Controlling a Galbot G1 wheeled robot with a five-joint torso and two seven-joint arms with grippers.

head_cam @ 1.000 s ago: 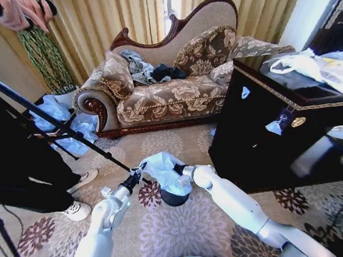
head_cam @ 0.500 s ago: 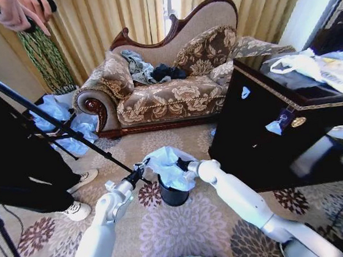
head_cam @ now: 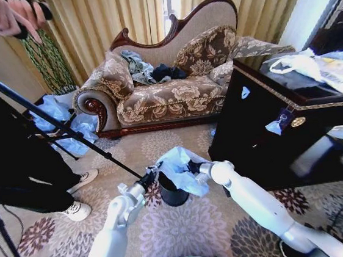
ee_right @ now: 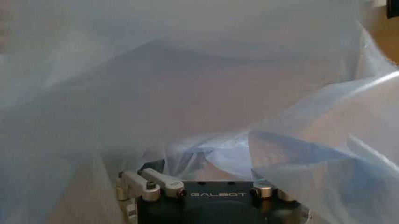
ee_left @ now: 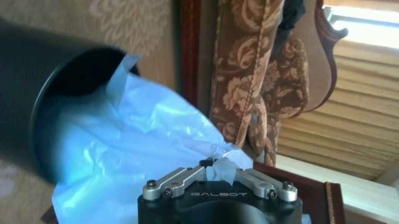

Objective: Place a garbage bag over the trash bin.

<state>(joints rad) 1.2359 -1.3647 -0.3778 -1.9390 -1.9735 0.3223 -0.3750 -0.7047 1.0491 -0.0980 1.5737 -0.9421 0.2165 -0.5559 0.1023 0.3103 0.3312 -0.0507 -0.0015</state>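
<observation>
The small black trash bin (head_cam: 170, 195) stands on the patterned carpet just in front of me. The pale blue garbage bag (head_cam: 180, 167) hangs over its far and right rim, stretched between my two grippers. My left gripper (head_cam: 154, 176) sits at the bin's left rim. In the left wrist view it (ee_left: 218, 169) is shut on a pinch of the garbage bag (ee_left: 137, 140) beside the trash bin's (ee_left: 25, 102) open mouth. My right gripper (head_cam: 193, 166) is open at the bag's other side, right of the bin. In the right wrist view the garbage bag (ee_right: 199, 93) drapes over its fingers (ee_right: 153, 183).
A glossy black cabinet (head_cam: 264, 137) stands close on the right. A floral sofa (head_cam: 167, 86) lies beyond the bin. On the left are a black tripod leg (head_cam: 67, 124), a person's shoes (head_cam: 80, 193) and a heap of pale blue plastic (head_cam: 60, 115).
Both grippers have shifted to the right with the bag. The bag has been drawn off the bin's left side, so the left part of its mouth is now uncovered.
</observation>
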